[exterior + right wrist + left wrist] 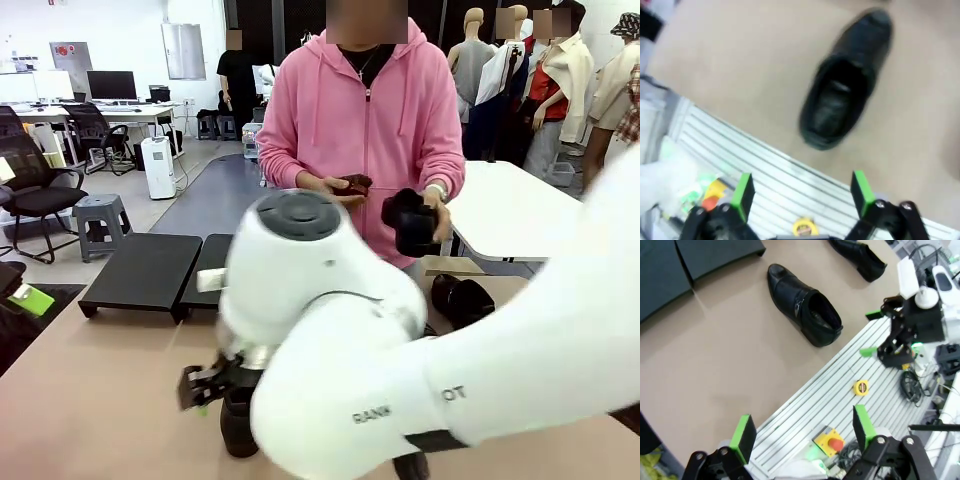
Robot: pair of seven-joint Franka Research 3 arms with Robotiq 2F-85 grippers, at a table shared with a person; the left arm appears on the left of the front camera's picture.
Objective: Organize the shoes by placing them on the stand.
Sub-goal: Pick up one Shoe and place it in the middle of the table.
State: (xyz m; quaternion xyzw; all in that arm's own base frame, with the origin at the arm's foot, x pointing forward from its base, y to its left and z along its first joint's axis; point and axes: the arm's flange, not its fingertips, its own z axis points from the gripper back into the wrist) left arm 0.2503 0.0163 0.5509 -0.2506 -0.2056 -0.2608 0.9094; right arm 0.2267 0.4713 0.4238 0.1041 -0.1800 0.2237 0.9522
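Right end effector [801, 187]: pads wide apart, empty, above slotted metal edging [770, 172]. Blurred shoe [845, 95] just beyond, on tan counter [730, 65]. Left end effector [802, 432]: also wide open, holding nothing. Right arm [400, 380] lettering partly legible: "RANK", "OT". Second shoe [860, 257] lies farther along counter. Stand [715, 255] well apart, cut off by frame. Person [365, 120] in pink hoodie holds two dark objects. Office desks and chairs behind.

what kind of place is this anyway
Most likely a robotics lab in an open office room: a monitor on a desk, an office chair, and a red emergency stop button on a slotted aluminium base.
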